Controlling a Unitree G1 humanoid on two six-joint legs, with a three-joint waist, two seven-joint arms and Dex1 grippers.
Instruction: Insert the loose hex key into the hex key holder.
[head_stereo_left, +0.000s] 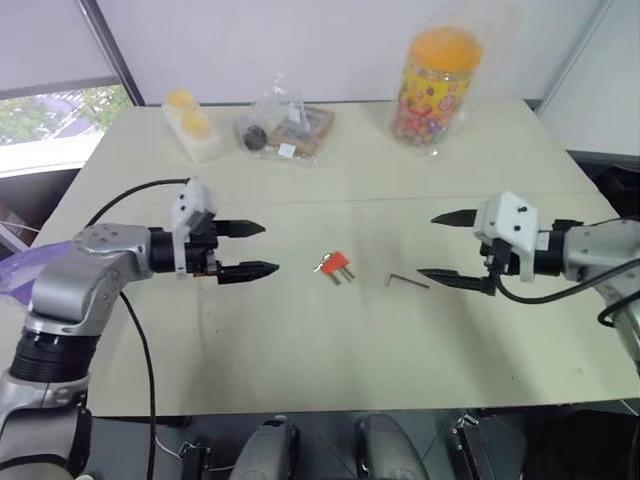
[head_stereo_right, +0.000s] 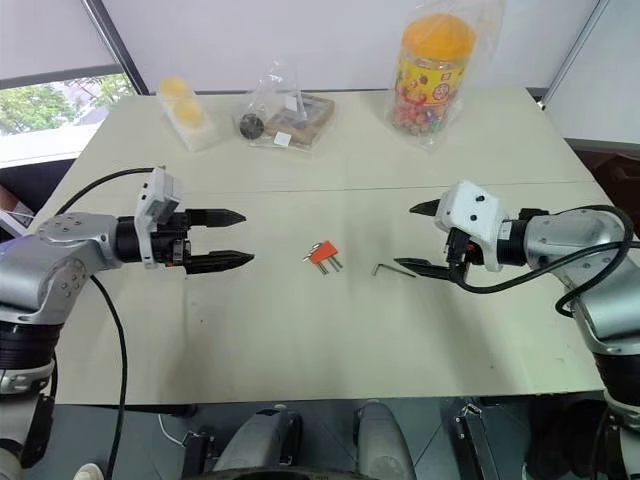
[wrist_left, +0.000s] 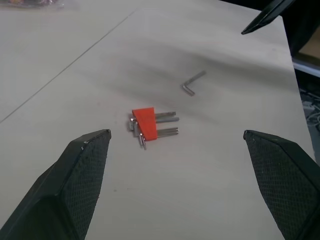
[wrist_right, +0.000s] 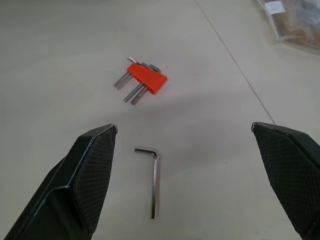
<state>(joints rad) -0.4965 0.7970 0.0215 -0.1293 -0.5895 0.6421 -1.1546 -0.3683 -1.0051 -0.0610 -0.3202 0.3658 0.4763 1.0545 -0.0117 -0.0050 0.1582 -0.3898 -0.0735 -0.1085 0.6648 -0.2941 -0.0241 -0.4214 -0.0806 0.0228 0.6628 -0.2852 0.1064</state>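
The loose hex key lies flat on the tabletop at centre frame, just right of the hex key holder and apart from it. The left gripper at mid-left and the right gripper at mid-right hover with jaws wide apart, empty. A candy jar stands at the upper right.

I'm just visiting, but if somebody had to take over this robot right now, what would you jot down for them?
Left gripper: open, holding nothing, left of the red holder.
Right gripper: open, holding nothing, just right of the loose hex key.
Holder and key both lie flat on the table, apart, key to the holder's right.
Done: nothing yet.
Left: pick up the key, steady the holder, push the key in.
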